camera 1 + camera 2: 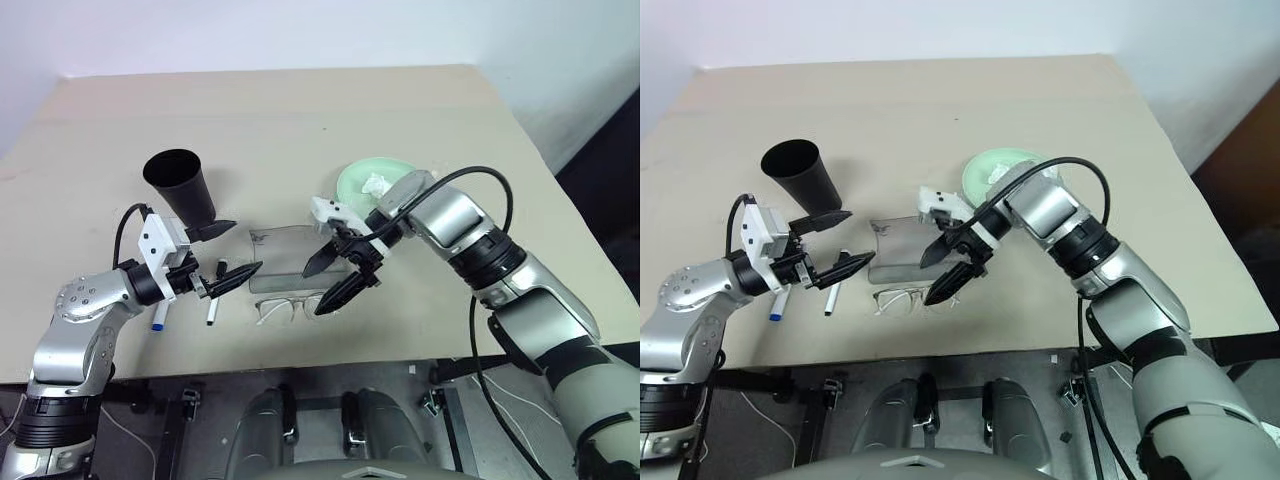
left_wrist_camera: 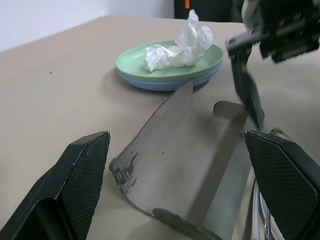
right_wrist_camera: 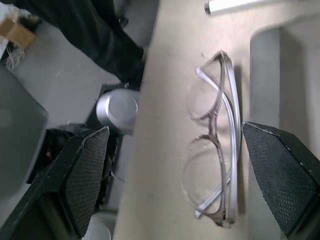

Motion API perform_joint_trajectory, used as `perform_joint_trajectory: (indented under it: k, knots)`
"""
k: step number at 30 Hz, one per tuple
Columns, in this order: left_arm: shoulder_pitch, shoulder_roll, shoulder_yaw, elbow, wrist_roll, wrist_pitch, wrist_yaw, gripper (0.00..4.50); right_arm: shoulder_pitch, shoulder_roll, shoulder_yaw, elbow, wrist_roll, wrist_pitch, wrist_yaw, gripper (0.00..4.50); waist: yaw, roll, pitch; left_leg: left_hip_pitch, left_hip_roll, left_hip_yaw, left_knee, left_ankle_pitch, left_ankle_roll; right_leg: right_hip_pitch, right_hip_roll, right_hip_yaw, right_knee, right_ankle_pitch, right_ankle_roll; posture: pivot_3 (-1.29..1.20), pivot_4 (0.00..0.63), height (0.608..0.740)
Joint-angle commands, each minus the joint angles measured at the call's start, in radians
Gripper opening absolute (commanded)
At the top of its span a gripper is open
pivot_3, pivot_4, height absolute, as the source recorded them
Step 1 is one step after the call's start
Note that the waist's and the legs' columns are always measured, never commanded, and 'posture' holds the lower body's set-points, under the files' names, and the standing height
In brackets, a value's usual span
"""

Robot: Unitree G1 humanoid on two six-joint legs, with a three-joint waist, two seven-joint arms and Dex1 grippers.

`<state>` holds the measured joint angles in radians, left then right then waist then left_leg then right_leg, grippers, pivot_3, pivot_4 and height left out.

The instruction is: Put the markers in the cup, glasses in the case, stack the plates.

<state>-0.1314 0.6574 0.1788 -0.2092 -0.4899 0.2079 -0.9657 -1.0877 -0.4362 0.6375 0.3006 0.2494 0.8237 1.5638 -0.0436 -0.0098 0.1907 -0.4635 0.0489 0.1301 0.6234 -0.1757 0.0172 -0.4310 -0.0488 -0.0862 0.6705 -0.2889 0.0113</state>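
The black cup (image 1: 182,183) stands upright at the left. Two markers lie near the front edge: one with a black cap (image 1: 215,292) and one with a blue cap (image 1: 160,318). My left gripper (image 1: 246,247) hovers open above them, pointing at the open grey case (image 1: 290,252). The glasses (image 3: 212,150) lie folded in front of the case. My right gripper (image 1: 312,292) is open and tilted down over the glasses' right end, with nothing between its fingers. The mint green plate (image 2: 170,62) sits on the blue plate (image 2: 165,84) behind the case.
A crumpled white tissue (image 2: 182,42) lies in the top plate. The table's front edge (image 1: 300,360) runs just in front of the glasses and markers. Bare tabletop (image 1: 300,120) stretches behind the cup and plates.
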Motion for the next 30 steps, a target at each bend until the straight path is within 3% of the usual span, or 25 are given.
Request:
perform_joint_trajectory:
  k: [1, 20, 23, 26, 30]
  knots:
    - [-0.001, -0.004, -0.001, -0.022, 0.002, -0.025, -0.002, 4.5, -0.023, 0.01, 0.019, 0.002, -0.033, -0.027, 0.008, 4.47, -0.001, 0.0, 0.0, 0.0, 0.0, 0.0, 0.0, 0.0, 0.0, 0.0, 0.0, 0.0, 0.0, 0.0, 0.0, 0.0, 0.15, 0.715]
    - [0.013, -0.029, -0.015, 0.004, 0.026, -0.058, -0.018, 4.5, 0.01, 0.074, 0.075, -0.021, -0.085, -0.03, 0.026, 4.47, -0.002, 0.0, 0.0, 0.001, 0.0, 0.002, -0.002, 0.0, 0.0, 0.0, -0.001, 0.0, 0.0, 0.0, 0.0, 0.0, 0.15, 0.715]
    - [0.018, -0.025, -0.015, 0.001, 0.028, -0.059, -0.018, 4.5, 0.014, 0.082, 0.083, -0.025, -0.089, -0.025, 0.022, 3.85, -0.002, 0.0, 0.0, 0.001, 0.0, 0.002, -0.002, 0.0, 0.0, 0.0, -0.001, 0.0, -0.001, 0.0, 0.0, 0.0, 0.15, 0.715]
    - [0.023, -0.022, -0.014, -0.004, 0.028, -0.058, -0.017, 4.5, 0.02, 0.095, 0.092, -0.016, -0.099, -0.023, 0.008, 2.91, -0.003, 0.0, 0.0, 0.0, 0.0, 0.002, -0.002, 0.0, 0.0, -0.001, -0.001, 0.0, -0.001, 0.0, 0.0, 0.0, 0.15, 0.715]
    - [0.027, -0.016, -0.009, -0.011, 0.025, -0.052, -0.018, 4.5, 0.021, 0.109, 0.089, -0.012, -0.1, -0.018, -0.002, 2.91, -0.003, 0.0, 0.0, 0.0, 0.0, 0.002, -0.003, 0.0, 0.0, -0.001, -0.001, 0.0, -0.001, 0.0, 0.0, 0.0, 0.15, 0.715]
